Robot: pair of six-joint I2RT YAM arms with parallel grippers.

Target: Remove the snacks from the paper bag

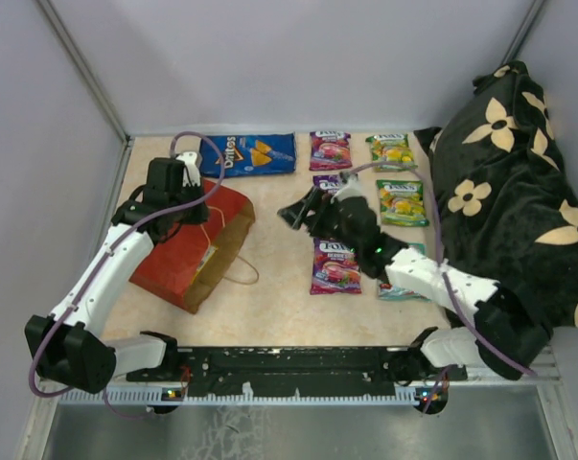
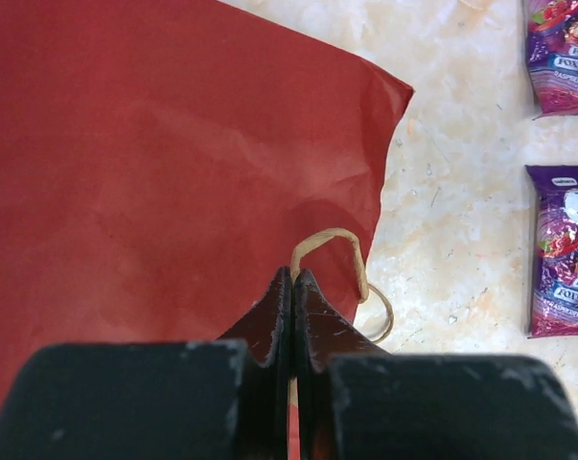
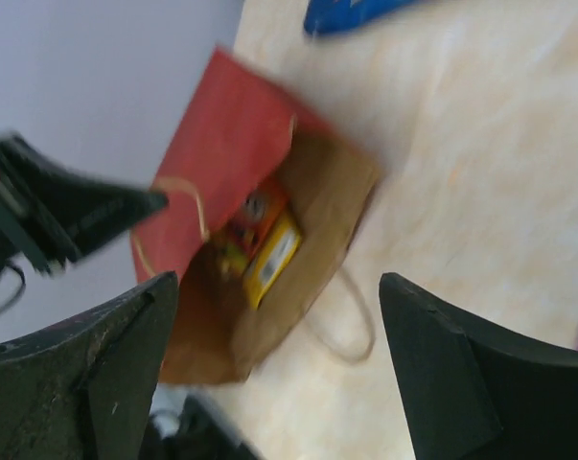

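**Top external.** The red paper bag [image 1: 188, 251] lies on its side near the left wall, with its brown-lined mouth facing the near right. The left gripper [image 1: 188, 201] is at the bag's far upper edge. The right gripper [image 1: 296, 206] hangs over bare table [image 1: 274, 287], apart from the bag and pointing toward it, with its fingers spread.

Seven snacks lie out on the table:
- One blue Doritos bag [image 1: 248, 153] at the back.
- Three purple packets, counted as the far purple packet [image 1: 330, 149], the middle purple packet [image 1: 327, 181] half hidden by the right arm, and the near purple packet [image 1: 335, 265].
- Two green ones, the far green packet [image 1: 391, 150] and the near green packet [image 1: 402, 202].
- One teal packet [image 1: 402, 278], partly under the arm.

A black flowered cloth [image 1: 504, 192] fills the right side. A strip of open tabletop runs between the bag's mouth and the purple column.

**Left wrist.** The left gripper [image 2: 293, 280] has its fingers pressed together, pinching the bag's [image 2: 154, 163] tan handle. The loop handle [image 2: 335, 241] curls just beyond the tips. Two purple packets lie well to the right.

**Right wrist.** The right gripper [image 3: 279, 283] is wide open, and the bag's [image 3: 226, 134] mouth lies between its fingers but farther off. Inside are one yellow packet [image 3: 272, 257] and something orange [image 3: 255, 213], which is blurred.
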